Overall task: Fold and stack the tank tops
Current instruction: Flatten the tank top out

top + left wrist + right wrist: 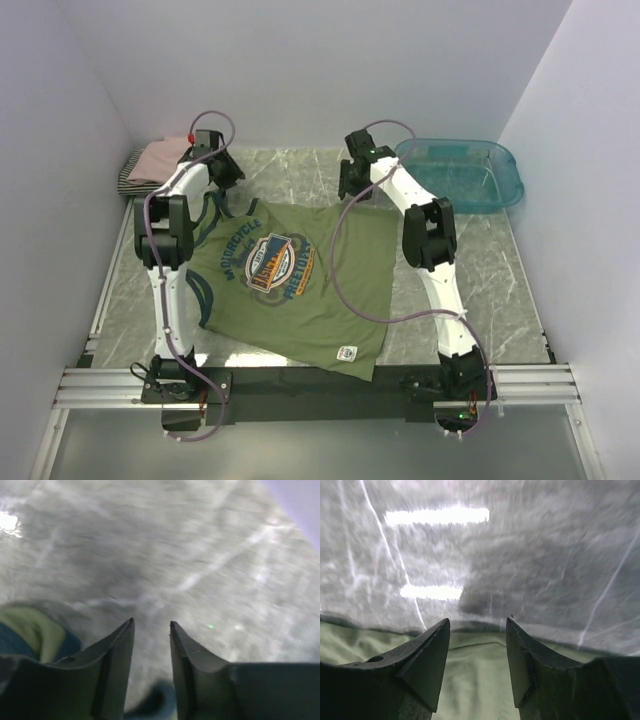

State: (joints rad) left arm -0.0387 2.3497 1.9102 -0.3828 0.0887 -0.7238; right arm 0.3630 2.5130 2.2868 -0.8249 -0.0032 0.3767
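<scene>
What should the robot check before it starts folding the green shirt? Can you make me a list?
1. Green shirt spread out, picture side up: ok.
2. Left tool open with nothing in it: ok.
3. Right tool open over the shirt's edge, holding nothing: ok.
4. Shirt straps lying flat: cannot tell, the left arm covers part of them.
5. Folded pile waiting in the far left corner: ok.
6. Tub away from the shirt: ok, it stands apart at the far right.
</scene>
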